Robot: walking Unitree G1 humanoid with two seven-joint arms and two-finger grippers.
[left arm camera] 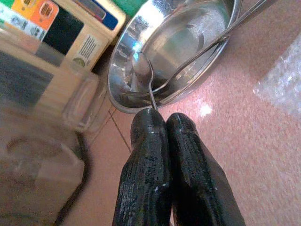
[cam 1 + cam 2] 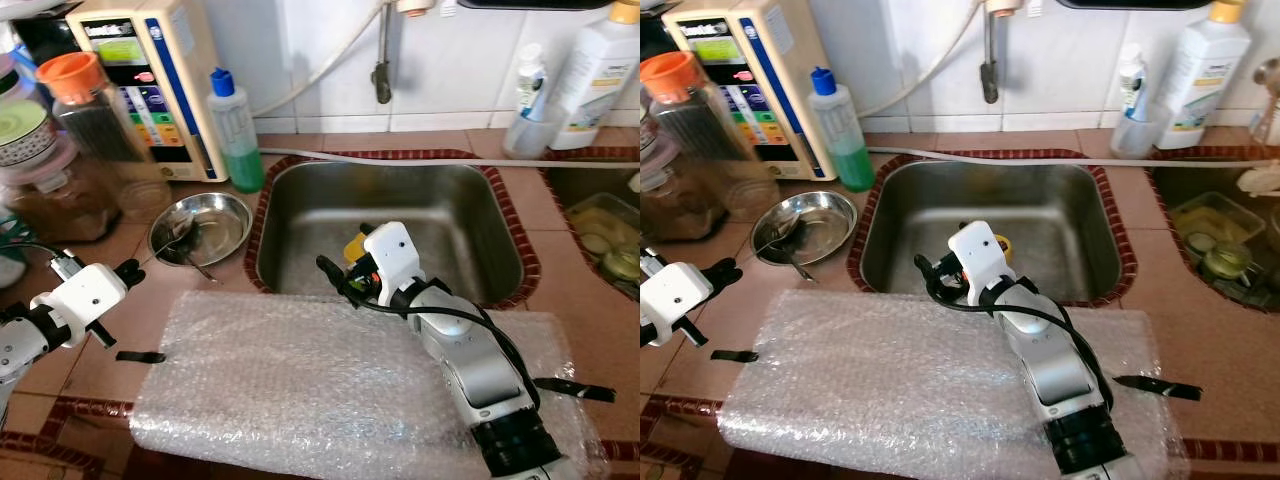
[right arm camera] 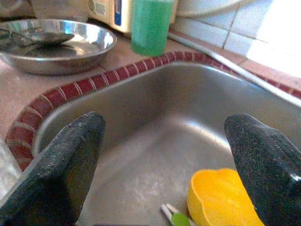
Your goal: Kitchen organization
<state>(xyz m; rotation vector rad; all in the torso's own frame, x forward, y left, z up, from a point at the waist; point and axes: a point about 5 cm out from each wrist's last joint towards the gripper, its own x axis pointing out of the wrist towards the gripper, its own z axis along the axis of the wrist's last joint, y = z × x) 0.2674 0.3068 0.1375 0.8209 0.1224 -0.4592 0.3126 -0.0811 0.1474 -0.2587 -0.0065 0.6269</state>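
Note:
A steel sink (image 2: 430, 215) is set into the tiled counter, with a yellow object (image 3: 221, 197) on its bottom near the front wall. My right gripper (image 3: 164, 136) hangs open just above that object, over the sink's near edge, with nothing between its fingers. Left of the sink stands a shallow steel bowl (image 2: 215, 225) holding a spoon (image 1: 141, 70) and a second utensil. My left gripper (image 1: 162, 120) is low over the counter beside the bowl. Its fingers are shut on the end of the spoon's thin handle, and the spoon's head rests in the bowl.
A bubble wrap sheet (image 2: 290, 380) taped with black strips covers the counter's front. A green soap bottle (image 2: 238, 135), a water purifier (image 2: 150, 80) and jars (image 2: 90, 110) stand at the back left. Bottles (image 2: 600, 70) stand back right, above a tub of food (image 2: 605, 235).

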